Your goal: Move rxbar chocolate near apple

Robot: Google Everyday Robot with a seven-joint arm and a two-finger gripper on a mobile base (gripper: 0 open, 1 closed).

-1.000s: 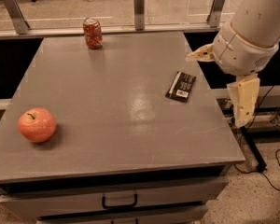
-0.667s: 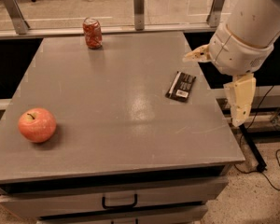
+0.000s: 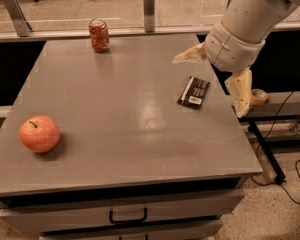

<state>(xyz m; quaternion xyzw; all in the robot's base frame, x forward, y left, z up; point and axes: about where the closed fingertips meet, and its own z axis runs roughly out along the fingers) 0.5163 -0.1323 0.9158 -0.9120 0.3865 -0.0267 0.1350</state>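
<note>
The rxbar chocolate [image 3: 194, 92], a flat black wrapper with a white stripe and barcode label, lies on the right part of the grey table [image 3: 120, 134]. The red-orange apple [image 3: 39, 133] sits at the table's front left, far from the bar. My gripper [image 3: 215, 81] hangs just above and to the right of the bar, open wide, with one cream finger [image 3: 189, 56] pointing left behind the bar and the other finger [image 3: 242, 91] pointing down past the table's right edge. It holds nothing.
A red patterned can [image 3: 99, 35] stands at the table's back left-centre. A glass rail with metal posts [image 3: 149, 2] runs behind the table. A drawer handle [image 3: 128, 216] shows below the front edge. Cables and a tape roll [image 3: 259, 96] lie to the right.
My gripper and arm have shifted left and slightly inward, closer over the bar. The bar, apple and can have not moved.
</note>
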